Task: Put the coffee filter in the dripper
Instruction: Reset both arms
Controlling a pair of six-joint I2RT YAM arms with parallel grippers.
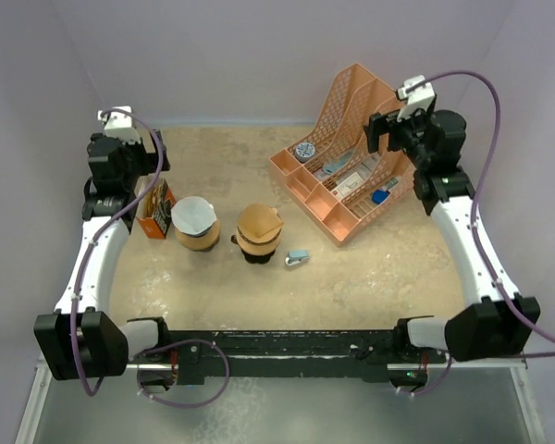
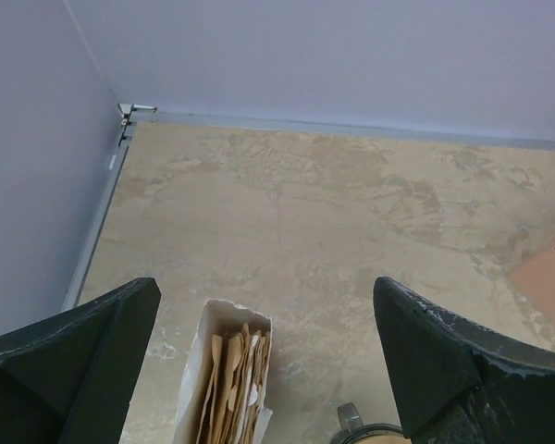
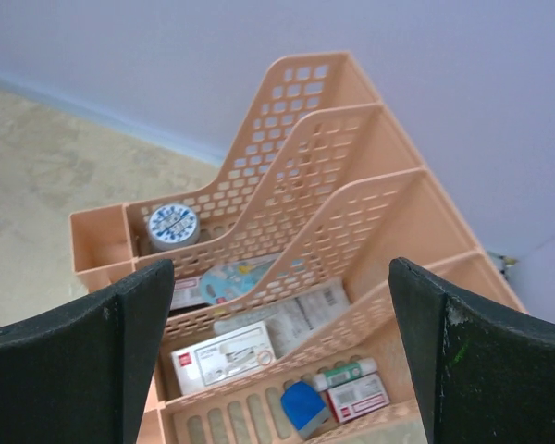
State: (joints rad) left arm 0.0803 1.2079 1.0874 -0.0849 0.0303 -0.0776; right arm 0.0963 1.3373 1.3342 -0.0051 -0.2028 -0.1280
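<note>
Filter (image 1: 193, 215) mouth-up in dripper (image 1: 197, 240)

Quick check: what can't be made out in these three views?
Top view: whether a filter sits in the white-topped dripper or the brown dripper is too small to tell.
Top view: the small blue object is too small to identify.
Left wrist view: a dark rim is cut off by the bottom edge.
Right wrist view: labels in the organizer are blurred; the fingers hide its lower corners.
</note>
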